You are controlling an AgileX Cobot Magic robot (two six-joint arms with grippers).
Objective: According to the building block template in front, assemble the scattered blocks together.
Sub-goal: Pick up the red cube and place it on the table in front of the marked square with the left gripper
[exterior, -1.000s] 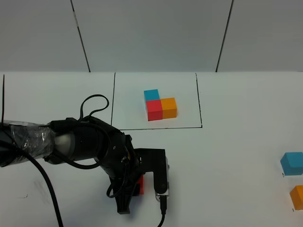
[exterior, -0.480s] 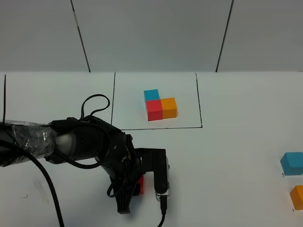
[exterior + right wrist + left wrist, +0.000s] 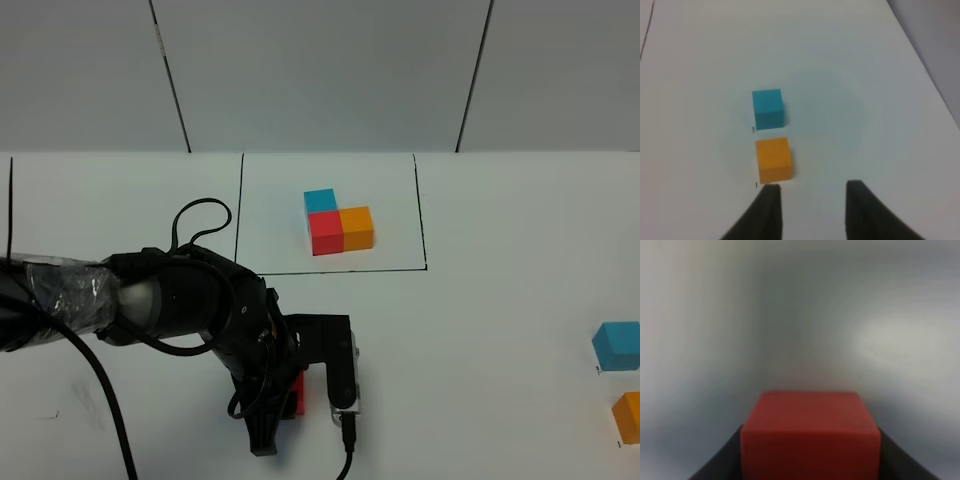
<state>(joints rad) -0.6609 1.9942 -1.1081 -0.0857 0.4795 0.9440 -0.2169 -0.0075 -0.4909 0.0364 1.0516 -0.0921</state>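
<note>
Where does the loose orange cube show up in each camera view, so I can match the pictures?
Exterior high: the orange cube sits at the right edge, low down, partly cut off by the frame.
Left wrist: not in it.
Right wrist: the orange cube shows just above one finger of the right gripper in the picture.
Shared landmark: the light blue cube, just past the orange one with a small gap between them.

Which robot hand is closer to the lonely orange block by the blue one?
Right. The right gripper is on the loose orange block's side, held well above the table. The left gripper is far across the table, holding the red block.
</note>
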